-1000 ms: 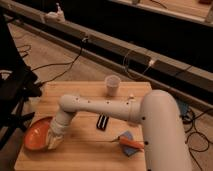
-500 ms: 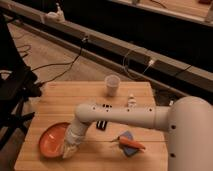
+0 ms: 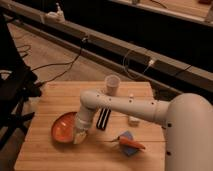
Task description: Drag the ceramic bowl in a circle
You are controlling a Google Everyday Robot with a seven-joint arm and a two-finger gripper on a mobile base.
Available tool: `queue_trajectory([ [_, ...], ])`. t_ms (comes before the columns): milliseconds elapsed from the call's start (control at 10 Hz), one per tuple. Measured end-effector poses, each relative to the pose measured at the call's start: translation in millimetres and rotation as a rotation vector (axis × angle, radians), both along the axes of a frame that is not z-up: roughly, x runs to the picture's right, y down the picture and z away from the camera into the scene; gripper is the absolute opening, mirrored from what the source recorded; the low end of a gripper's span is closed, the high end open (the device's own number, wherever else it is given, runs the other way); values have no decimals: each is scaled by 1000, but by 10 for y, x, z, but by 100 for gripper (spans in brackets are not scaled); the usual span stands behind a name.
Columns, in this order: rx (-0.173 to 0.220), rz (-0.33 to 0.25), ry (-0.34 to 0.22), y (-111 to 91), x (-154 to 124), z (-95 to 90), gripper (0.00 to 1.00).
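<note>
The ceramic bowl (image 3: 63, 128) is a wide, shallow orange-red dish with a darker rim, lying on the wooden table (image 3: 50, 155) at the left of centre. My white arm reaches from the right across the table, bends down, and ends in the gripper (image 3: 80, 136), which rests on the bowl's right rim. The gripper covers that part of the rim.
A small translucent plastic cup (image 3: 113, 84) stands at the table's back. A black ridged item (image 3: 103, 119) lies just right of the gripper. A carrot (image 3: 131, 144) lies on a blue cloth (image 3: 126, 137). A small white piece (image 3: 133, 120) lies nearby. A black chair (image 3: 12, 85) stands left.
The bowl has been dragged to the right across the table, from the left edge toward the middle, with the gripper staying on its rim. The arm's elbow has swung right.
</note>
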State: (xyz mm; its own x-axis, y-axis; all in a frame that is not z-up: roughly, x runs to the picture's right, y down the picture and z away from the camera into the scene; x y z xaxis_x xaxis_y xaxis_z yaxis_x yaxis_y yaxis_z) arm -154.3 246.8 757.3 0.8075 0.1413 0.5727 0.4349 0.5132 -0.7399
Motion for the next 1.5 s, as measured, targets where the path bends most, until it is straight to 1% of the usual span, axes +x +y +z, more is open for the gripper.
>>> queue_trajectory([
  [100,10,-18,-29,-107,-117,85,0],
  [200,16,-28,-56,-160,-238,129,0],
  [300,20,-36,-94,-193,-415,161,0],
  [400,17,-41,-143,-175,-629,142,0],
  [500,8,-44,-191,-105,-820,66,0],
  [600,-1,-41,-218,-51,-927,-7,0],
  [700,-12,-35,-243,33,-1001,-103,0],
  [800,-28,-17,-248,131,-1017,-216,0],
  [900,-35,-2,-242,177,-1002,-264,0],
  [1000,-48,19,-216,251,-897,-336,0],
  [1200,-60,47,-150,336,-629,-399,0],
  [1400,-57,56,-66,350,-265,-378,0],
  [1500,-48,54,-39,301,-132,-328,0],
])
